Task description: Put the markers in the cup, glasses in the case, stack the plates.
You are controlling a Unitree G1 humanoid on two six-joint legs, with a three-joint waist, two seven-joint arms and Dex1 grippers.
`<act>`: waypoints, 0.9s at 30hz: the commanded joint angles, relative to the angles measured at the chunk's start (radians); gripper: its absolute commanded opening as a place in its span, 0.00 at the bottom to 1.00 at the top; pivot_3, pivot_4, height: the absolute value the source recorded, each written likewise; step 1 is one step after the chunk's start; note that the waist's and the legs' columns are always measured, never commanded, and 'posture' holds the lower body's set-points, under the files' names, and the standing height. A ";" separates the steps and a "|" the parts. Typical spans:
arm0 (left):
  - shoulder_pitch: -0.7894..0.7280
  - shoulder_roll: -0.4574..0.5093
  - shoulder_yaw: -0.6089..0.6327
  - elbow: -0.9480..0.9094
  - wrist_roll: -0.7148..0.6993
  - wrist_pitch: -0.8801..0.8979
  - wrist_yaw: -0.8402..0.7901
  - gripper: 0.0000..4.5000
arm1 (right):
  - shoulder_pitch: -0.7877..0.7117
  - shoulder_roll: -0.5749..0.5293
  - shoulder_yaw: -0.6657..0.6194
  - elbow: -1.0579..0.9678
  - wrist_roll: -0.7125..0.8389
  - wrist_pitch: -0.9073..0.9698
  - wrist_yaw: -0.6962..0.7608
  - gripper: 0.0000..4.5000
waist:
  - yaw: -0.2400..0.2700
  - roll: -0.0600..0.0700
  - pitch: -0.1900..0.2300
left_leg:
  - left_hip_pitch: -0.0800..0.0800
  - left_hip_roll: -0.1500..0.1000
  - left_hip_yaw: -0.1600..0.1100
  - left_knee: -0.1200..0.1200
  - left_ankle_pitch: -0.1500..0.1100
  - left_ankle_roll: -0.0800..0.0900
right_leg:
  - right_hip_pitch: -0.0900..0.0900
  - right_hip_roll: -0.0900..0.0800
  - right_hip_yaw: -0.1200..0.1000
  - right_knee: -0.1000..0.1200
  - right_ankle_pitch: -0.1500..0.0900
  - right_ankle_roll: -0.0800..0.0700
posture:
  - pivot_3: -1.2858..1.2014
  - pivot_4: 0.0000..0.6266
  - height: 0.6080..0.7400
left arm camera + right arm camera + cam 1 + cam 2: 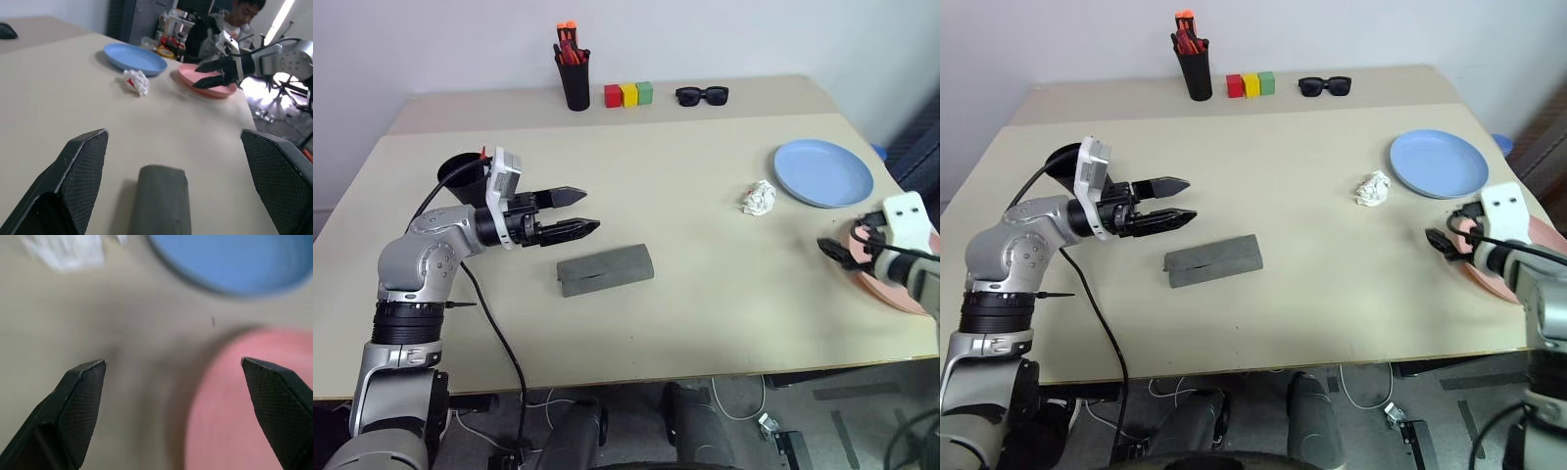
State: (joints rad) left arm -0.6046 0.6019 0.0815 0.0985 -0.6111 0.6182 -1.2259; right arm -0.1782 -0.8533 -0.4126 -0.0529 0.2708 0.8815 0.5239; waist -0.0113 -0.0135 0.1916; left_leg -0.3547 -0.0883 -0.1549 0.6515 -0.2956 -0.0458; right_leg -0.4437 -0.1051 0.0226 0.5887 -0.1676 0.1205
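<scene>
I count two plates on the counter (705, 323): one light blue plate (823, 173) near the far right side and one pink plate (208, 82) at the right edge, apart from it. One grey case (605, 269) lies closed mid-counter. One black cup (460, 179) stands at the left. My left hand (586, 211) hovers spread wide and empty above the case; my right hand (829, 248) is wide open, empty, over the pink plate's rim. One crumpled paper (759, 198) sits beside the blue plate.
</scene>
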 commanded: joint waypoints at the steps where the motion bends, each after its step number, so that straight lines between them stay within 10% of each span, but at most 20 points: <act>1: -0.028 0.006 -0.024 -0.006 0.019 -0.044 -0.025 0.99 | 0.056 -0.033 -0.028 -0.058 -0.015 0.028 -0.009 1.00 | 0.000 0.000 0.000 | 0.000 0.000 0.000 0.000 0.000 0.000 | 0.000 0.000 0.000 0.000 0.000 0.000 | 0.52 0.24 1.00; 6: -0.031 -0.011 -0.030 -0.026 0.012 -0.042 -0.004 1.00 | 0.099 -0.022 -0.039 -0.016 -0.029 0.032 -0.028 0.82 | -0.001 0.000 0.000 | 0.000 0.000 0.000 0.000 0.000 0.000 | 0.000 0.000 0.000 -0.001 0.000 0.000 | 0.52 0.24 1.00; 13: -0.003 0.005 -0.019 -0.046 0.009 -0.035 -0.004 1.00 | 0.018 -0.032 -0.040 0.066 -0.059 -0.018 -0.083 0.02 | -0.002 0.000 0.000 | 0.000 0.000 0.000 0.000 0.000 0.000 | 0.000 0.000 0.000 -0.001 0.000 0.000 | 0.52 0.24 1.00; 27: 0.061 -0.001 0.025 -0.136 -0.012 -0.039 0.094 1.00 | -0.629 0.054 0.317 0.714 -0.270 -0.691 -0.036 0.02 | -0.011 0.001 0.000 | 0.001 0.001 0.004 -0.002 0.000 0.000 | 0.000 0.001 0.002 -0.004 0.001 0.001 | 0.52 0.24 1.00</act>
State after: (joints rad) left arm -0.5438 0.5894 0.0692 0.0075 -0.6021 0.5813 -1.1456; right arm -0.7729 -0.7960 -0.1141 0.5915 0.0387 0.2828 0.4838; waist -0.0219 -0.0128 0.1920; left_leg -0.3541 -0.0872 -0.1505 0.6497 -0.2956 -0.0457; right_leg -0.4439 -0.1044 0.0250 0.5841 -0.1660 0.1219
